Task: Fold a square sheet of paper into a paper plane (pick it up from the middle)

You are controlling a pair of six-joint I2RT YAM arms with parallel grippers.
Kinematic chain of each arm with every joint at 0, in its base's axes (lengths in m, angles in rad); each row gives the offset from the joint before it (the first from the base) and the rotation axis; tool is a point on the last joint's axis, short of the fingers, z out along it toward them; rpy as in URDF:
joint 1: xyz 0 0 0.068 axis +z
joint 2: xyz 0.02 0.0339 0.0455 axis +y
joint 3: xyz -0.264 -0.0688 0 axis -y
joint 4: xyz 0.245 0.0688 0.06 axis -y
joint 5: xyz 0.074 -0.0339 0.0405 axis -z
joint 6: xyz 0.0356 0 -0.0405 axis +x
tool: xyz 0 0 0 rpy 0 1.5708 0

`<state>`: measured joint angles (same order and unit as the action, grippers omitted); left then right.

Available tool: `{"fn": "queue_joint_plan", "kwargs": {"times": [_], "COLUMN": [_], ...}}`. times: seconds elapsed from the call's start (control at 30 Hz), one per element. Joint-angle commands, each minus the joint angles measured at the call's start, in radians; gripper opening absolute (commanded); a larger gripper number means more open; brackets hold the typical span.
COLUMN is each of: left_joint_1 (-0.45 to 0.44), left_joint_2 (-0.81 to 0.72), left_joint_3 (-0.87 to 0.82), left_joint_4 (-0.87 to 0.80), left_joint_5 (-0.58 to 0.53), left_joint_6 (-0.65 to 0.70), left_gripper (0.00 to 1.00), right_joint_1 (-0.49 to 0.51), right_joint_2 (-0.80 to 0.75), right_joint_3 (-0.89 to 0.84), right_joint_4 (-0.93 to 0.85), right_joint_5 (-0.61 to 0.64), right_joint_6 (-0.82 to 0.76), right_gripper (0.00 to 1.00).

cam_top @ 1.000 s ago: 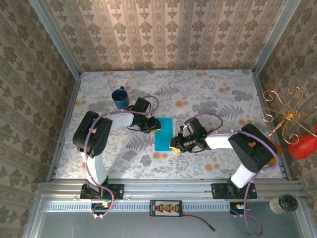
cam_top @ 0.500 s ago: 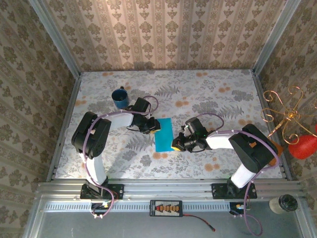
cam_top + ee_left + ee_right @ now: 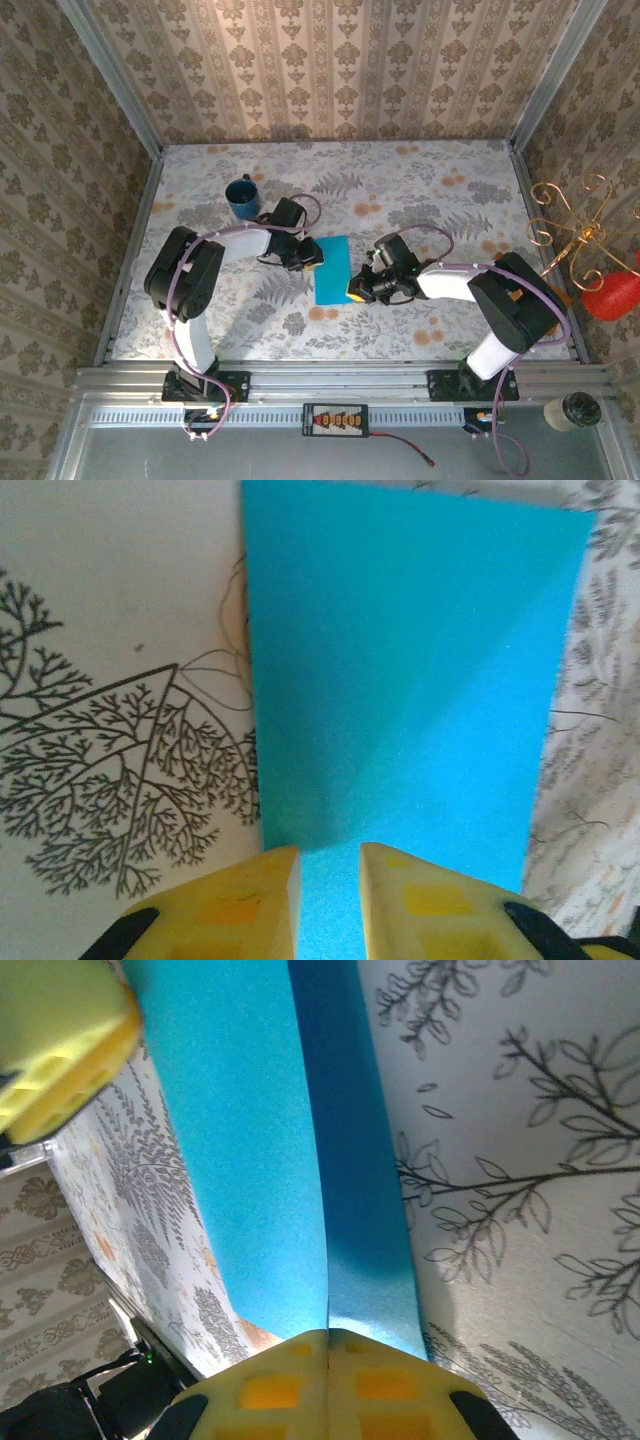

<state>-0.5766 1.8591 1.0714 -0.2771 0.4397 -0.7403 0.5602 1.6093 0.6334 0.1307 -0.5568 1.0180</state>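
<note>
Top view, table (image 3: 450,210): a white cloth with grey ferns and orange flowers, and patterned walls on its far, left and right sides.
Top view, square sheet of paper (image 3: 332,262): bright blue, in the middle of the table between the two arms. It looks longer from far to near than from left to right.
Top view, left claw (image 3: 313,258): at the left edge of the paper, toward its far end.
Top view, right claw (image 3: 353,292): at the right edge of the paper, toward its near end.
Top view, mug (image 3: 241,197): dark blue and round, far and left of the paper, well apart from it and near the left arm.
Left wrist view, square sheet of paper (image 3: 400,660): plain blue, lying on the table, with a soft shadow across it.
Left wrist view, left claw (image 3: 328,865): its two yellow fingers (image 3: 240,895) are a little apart, and blue paper shows in the gap. The tips sit over the paper's edge. I cannot tell if they press on it.
Right wrist view, square sheet of paper (image 3: 240,1140): one side stands up off the table. A light blue face and a darker blue face meet in a line that runs into the claw.
Right wrist view, right claw (image 3: 328,1342): its yellow fingers are pressed together, pinching the edge of the paper.
Right wrist view, left claw: one yellow finger (image 3: 60,1050) shows at the other side of the paper.
</note>
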Motion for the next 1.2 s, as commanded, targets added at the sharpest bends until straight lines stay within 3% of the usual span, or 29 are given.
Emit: {"fn": "queue_joint_plan", "kwargs": {"times": [0.0, 0.67, 1.17], "left_joint_1": [-0.008, -0.012, -0.012], "left_joint_2": [0.023, 0.04, 0.038], "left_joint_3": [0.002, -0.014, -0.034], "left_joint_4": [-0.014, -0.032, -0.022], "left_joint_5": [-0.015, -0.04, -0.04], "left_joint_6": [-0.011, -0.011, -0.016], "left_gripper": [0.22, 0.21, 0.21], "right_joint_1": [0.003, 0.037, 0.047], "right_joint_2": [0.012, 0.186, 0.243], "right_joint_3": [0.03, 0.203, 0.21], "right_joint_4": [-0.011, 0.086, 0.119], "right_joint_5": [-0.026, -0.051, 0.072], "right_joint_6": [-0.009, 0.052, 0.121], "right_gripper": [0.03, 0.04, 0.03]}}
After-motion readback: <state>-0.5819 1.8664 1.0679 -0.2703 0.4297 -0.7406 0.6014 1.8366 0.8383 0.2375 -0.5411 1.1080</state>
